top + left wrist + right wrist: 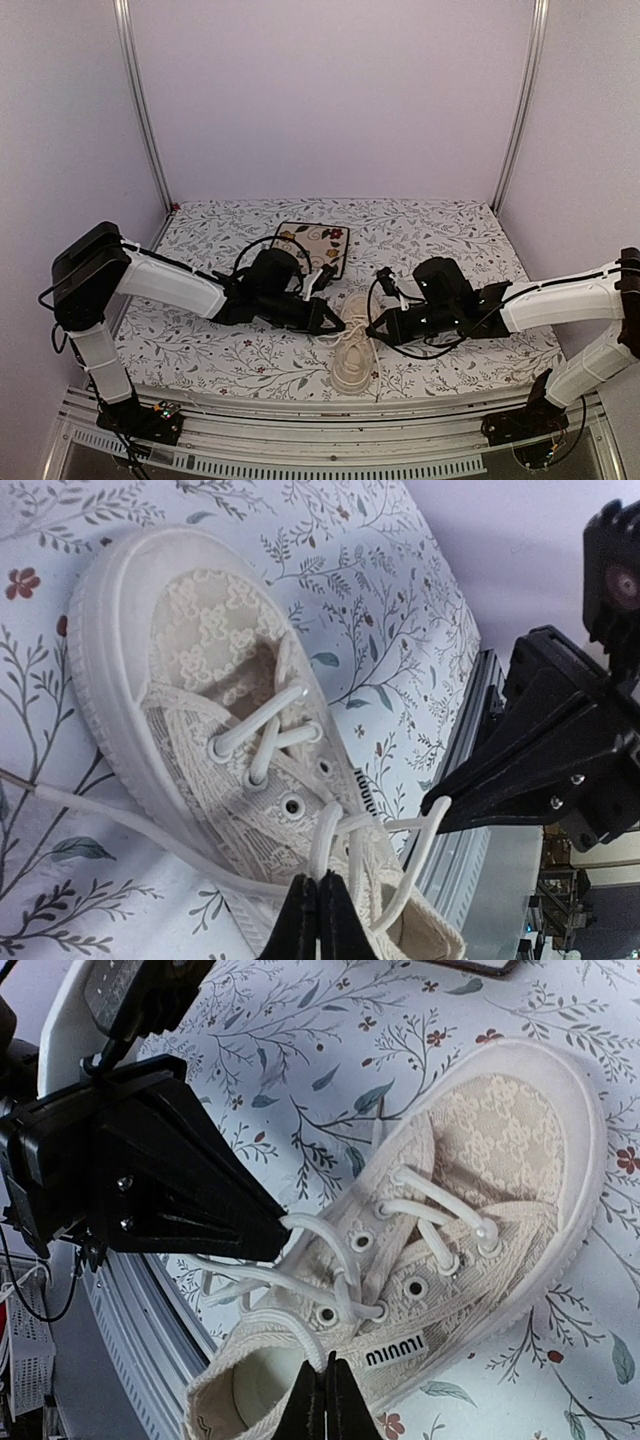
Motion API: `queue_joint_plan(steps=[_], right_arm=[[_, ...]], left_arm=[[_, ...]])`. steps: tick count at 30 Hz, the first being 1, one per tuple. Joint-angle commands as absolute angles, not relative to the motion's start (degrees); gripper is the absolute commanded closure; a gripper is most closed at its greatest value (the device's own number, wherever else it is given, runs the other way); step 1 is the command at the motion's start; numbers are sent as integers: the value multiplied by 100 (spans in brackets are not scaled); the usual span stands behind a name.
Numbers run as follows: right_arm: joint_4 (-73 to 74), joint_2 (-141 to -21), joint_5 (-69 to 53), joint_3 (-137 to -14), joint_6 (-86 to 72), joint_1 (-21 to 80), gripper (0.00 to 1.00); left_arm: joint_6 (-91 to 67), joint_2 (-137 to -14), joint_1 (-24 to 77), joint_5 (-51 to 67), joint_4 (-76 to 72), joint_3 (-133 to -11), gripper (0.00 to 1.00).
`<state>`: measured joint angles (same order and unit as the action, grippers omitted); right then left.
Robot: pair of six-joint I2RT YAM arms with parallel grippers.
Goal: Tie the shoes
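Observation:
The cream lace-patterned sneaker [353, 362] lies on the floral cloth between my two grippers, heel toward the near edge. In the left wrist view the shoe [200, 680] has its toe at upper left. My left gripper [320, 905] is shut on a white lace strand [326, 835] rising from the upper eyelets. In the right wrist view my right gripper [327, 1385] is shut on another lace strand [312, 1338] over the shoe's [490, 1150] opening. Each wrist view shows the other arm's black fingertip [268, 1232] pinching lace. One loose lace end [100, 815] trails across the cloth.
A square floral plate [315, 243] with a dark rim lies behind the shoe. The floral cloth [450, 235] covers the table. A metal rail [300, 455] runs along the near edge, close to the shoe's heel.

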<state>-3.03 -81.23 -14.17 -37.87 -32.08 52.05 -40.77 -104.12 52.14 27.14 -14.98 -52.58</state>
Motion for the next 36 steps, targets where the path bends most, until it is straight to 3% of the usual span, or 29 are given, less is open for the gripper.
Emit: queue_joint_plan(steps=[1,18,36], right_arm=[[-223,-8242,-1331,-4134,-3114,5190,98],[-598,-9183,-1757,-4658,-3034,5190,98],[-1439,-9607,-1269,-4650,-3380,5391,98]], left_arm=[[-4087,-10128,5150,2620,-1774,-5238,100],[-4143,-10195,5164,2740,-1985,-5203,100],[-4262,-10204,5240,2863,-2022,-5069,100]])
